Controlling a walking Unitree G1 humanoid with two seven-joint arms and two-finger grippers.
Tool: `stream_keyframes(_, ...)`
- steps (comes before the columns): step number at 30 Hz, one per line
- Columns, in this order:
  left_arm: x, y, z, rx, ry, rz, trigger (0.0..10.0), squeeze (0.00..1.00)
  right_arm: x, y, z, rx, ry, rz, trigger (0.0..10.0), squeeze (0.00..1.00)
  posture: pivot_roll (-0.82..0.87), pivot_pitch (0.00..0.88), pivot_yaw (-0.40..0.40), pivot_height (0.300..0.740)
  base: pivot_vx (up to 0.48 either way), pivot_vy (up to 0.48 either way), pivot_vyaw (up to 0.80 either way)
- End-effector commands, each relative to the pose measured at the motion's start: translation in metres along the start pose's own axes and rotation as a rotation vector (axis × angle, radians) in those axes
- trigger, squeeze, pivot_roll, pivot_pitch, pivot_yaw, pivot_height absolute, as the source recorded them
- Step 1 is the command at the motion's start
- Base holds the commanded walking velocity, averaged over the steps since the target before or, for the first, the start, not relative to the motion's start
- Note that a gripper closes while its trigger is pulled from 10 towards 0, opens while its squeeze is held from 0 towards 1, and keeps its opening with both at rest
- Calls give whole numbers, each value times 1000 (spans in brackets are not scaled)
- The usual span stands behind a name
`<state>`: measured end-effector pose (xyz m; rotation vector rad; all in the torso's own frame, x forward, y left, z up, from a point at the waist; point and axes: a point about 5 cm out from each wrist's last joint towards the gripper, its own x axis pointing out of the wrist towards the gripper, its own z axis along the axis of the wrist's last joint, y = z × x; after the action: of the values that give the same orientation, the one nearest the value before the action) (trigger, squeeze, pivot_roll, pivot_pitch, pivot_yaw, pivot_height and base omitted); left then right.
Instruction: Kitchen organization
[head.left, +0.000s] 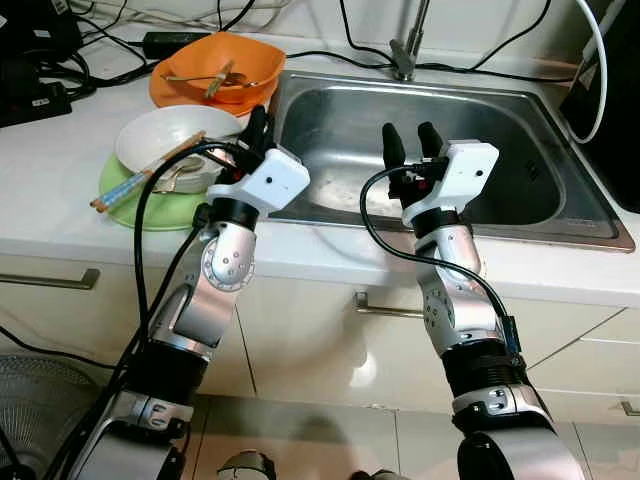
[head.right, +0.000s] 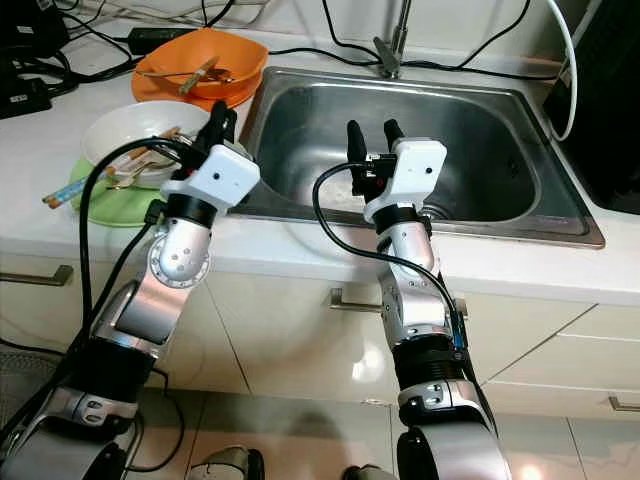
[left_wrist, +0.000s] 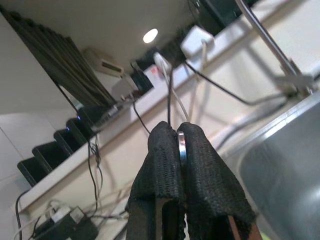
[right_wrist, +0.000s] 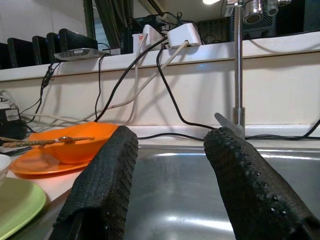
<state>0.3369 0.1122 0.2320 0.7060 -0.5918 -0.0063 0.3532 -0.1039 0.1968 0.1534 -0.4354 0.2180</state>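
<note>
My left gripper (head.left: 258, 122) points upward over the left rim of the steel sink (head.left: 520, 130). Its fingers are shut on a thin silver metal piece (left_wrist: 181, 146) that I see edge-on in the left wrist view; what the piece is cannot be told. Just left of it, a white bowl (head.left: 160, 132) holding chopsticks (head.left: 140, 177) and a spoon rests on a green plate (head.left: 150, 213). Behind them an orange bowl (head.left: 225, 55) with utensils sits on an orange plate. My right gripper (head.left: 412, 140) stands open above the sink's front edge, nothing between its fingers (right_wrist: 102, 185).
The faucet (head.left: 405, 50) rises at the back of the sink. Black cables and power adapters (head.left: 35, 95) lie along the counter's back left. A dark appliance (head.left: 610, 90) stands right of the sink. Cabinet drawers with handles (head.left: 385, 305) are below the counter.
</note>
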Motion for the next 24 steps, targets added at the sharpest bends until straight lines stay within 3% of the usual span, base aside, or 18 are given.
stream_keyframes(1,8,7,16,-42,-68,23,10000,0,1,-2,-1,12,9,-8,10000,0,140,87,-48,740,0,0,0)
stream_keyframes(7,8,4,14,-184,-17,11,10000,0,0,0,-2,15,15,4,10000,0,140,89,-50,740,0,0,0)
stream_keyframes(15,2,-10,8,-202,35,-83,10000,0,-1,2,-4,14,22,14,10000,0,138,93,-49,740,0,0,0)
stream_keyframes(16,3,-9,14,-240,1,-78,10000,0,-1,2,-4,15,21,14,10000,0,138,95,-50,740,0,0,0)
stream_keyframes(20,5,-3,26,-265,-75,-55,10000,0,-1,2,-4,17,23,14,10000,0,138,95,-49,740,0,0,0)
stream_keyframes(24,6,7,42,-252,-193,-11,10000,0,-2,3,-6,17,31,14,10000,0,142,95,-51,740,0,0,0)
